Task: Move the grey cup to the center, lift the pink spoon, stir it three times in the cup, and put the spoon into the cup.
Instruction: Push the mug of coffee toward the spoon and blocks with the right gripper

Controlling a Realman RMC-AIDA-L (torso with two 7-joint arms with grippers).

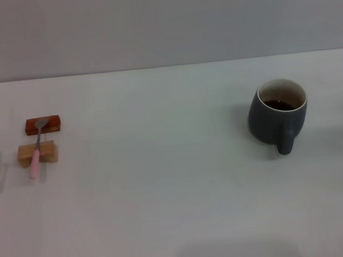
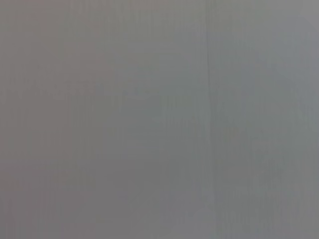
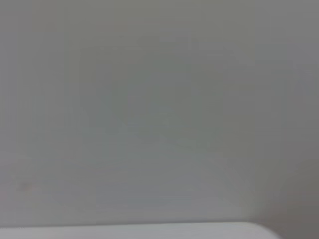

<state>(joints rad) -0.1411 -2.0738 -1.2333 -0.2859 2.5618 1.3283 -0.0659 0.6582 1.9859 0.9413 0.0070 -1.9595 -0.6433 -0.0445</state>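
Note:
The grey cup (image 1: pixel 278 115) stands upright on the white table (image 1: pixel 164 183) at the right, its handle turned toward me, with dark liquid inside. The pink spoon (image 1: pixel 37 151) lies at the left, its pink handle resting on a tan block (image 1: pixel 37 153) and its metal bowl on a red-brown block (image 1: pixel 42 125). Neither gripper shows in any view. Both wrist views show only a plain grey surface; the right wrist view also shows a white edge (image 3: pixel 149 230).
A grey wall (image 1: pixel 162 21) rises behind the table's far edge. The table between the spoon and the cup is bare white surface.

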